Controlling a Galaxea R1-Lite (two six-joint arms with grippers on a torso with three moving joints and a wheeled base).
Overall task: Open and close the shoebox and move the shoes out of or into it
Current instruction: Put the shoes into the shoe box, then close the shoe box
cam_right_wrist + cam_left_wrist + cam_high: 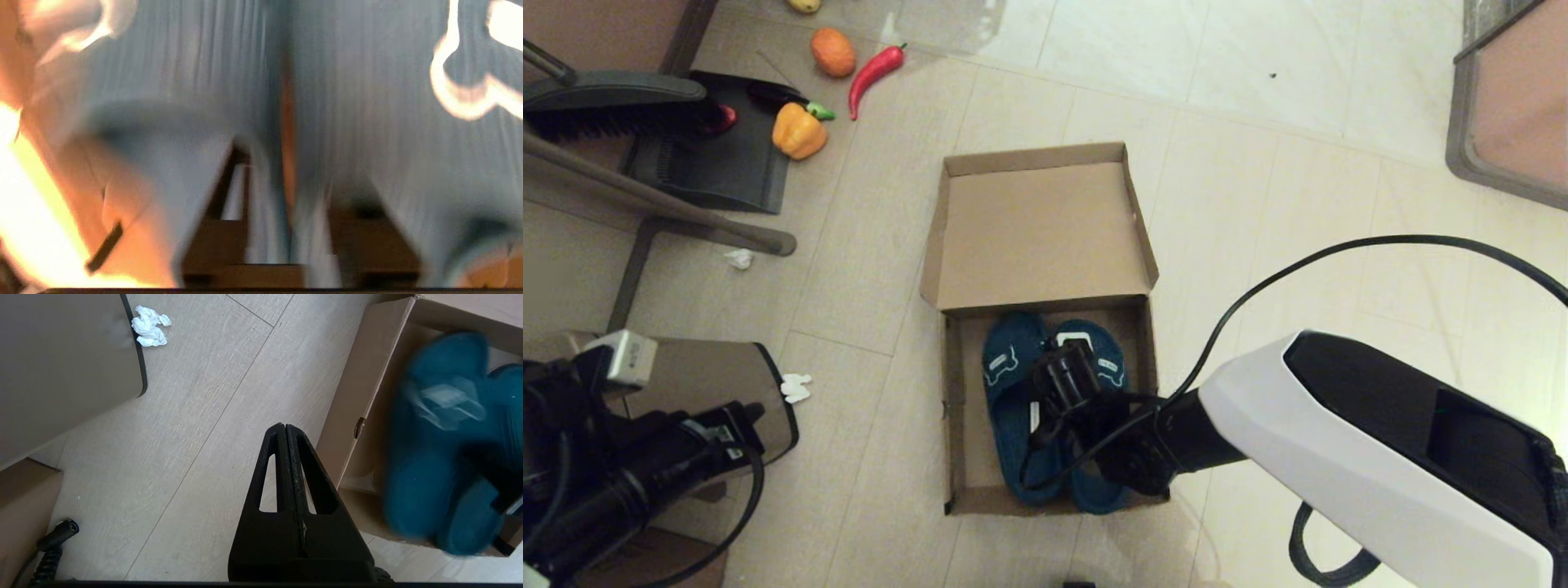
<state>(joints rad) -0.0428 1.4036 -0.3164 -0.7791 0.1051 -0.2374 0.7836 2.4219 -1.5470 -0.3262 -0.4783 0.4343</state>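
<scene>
1. Right gripper (1054,384) is down inside the shoebox (1045,245), right on top of the shoes (1013,384). Its jaws are partly open, can't tell if holding; the right wrist view is a blur of blue w/ white bear lines.
2. Left gripper (285,433) hangs over bare floor, just beside the shoebox's wall, jaws pressed together w/ nothing in them.
3. Shoes lie side by side in the shoebox's bottom part. Its lid is flipped up & open at the far side.
4. Trash bin (719,384) stands near the shoebox on the robot's left, w/ a white paper scrap (796,388) by it.
5. Veg & a dustpan (719,155) lie well apart from the shoebox, far left.
</scene>
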